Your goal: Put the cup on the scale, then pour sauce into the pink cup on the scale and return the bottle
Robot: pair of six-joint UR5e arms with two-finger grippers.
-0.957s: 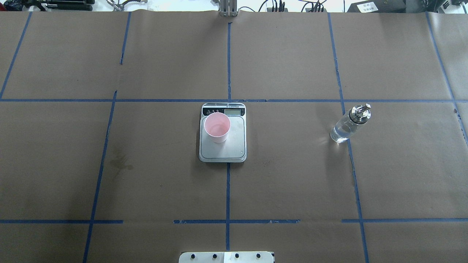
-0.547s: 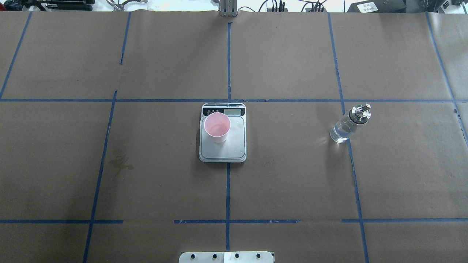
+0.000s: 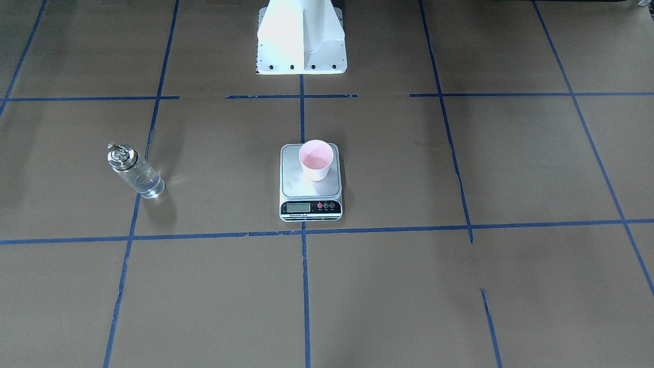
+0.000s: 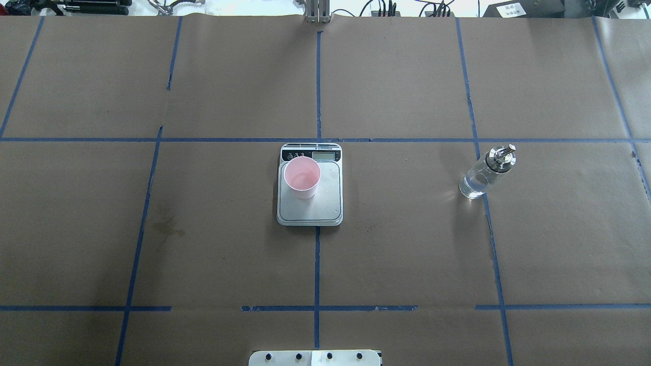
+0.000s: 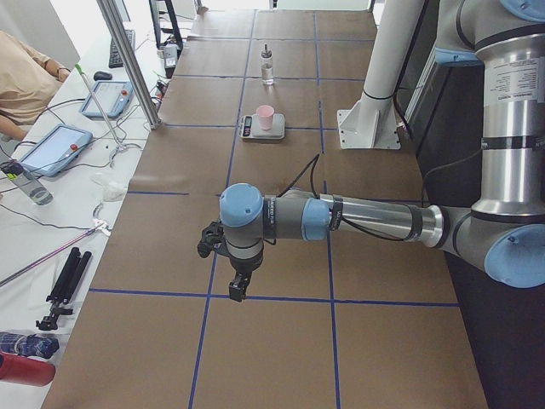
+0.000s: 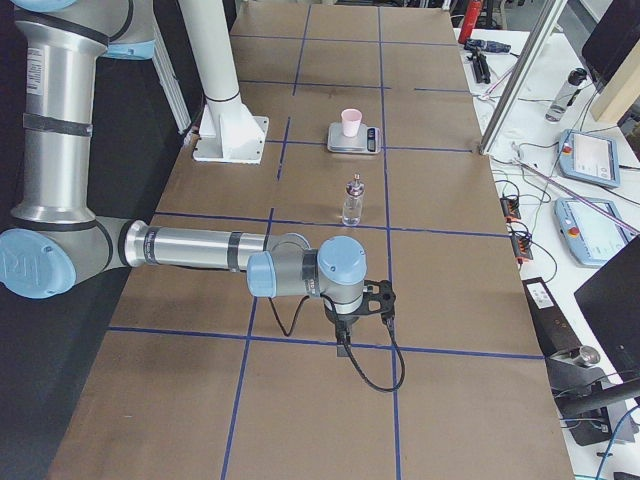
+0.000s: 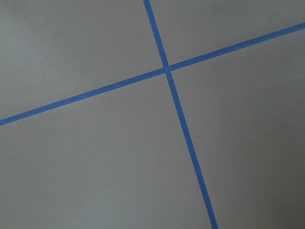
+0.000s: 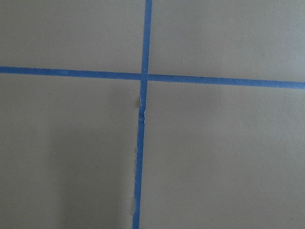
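Observation:
The pale pink cup (image 4: 302, 177) stands upright on the far left part of the scale's (image 4: 325, 204) steel platform; it also shows in the front view (image 3: 316, 160). The clear glass bottle (image 4: 483, 175) with a silver spout stands upright on the table, well right of the scale, with clear sauce (image 3: 144, 182) in it. Neither gripper touches them. My left gripper (image 5: 237, 288) hangs over the table's left end, and my right gripper (image 6: 344, 343) over the right end. They show only in the side views, and both are open.
Brown paper with a blue tape grid covers the table. The white robot pedestal (image 3: 301, 41) stands at the near edge. A metal post (image 5: 128, 60), tablets (image 5: 64, 145) and cables lie along the far side, where a person (image 5: 21, 81) sits.

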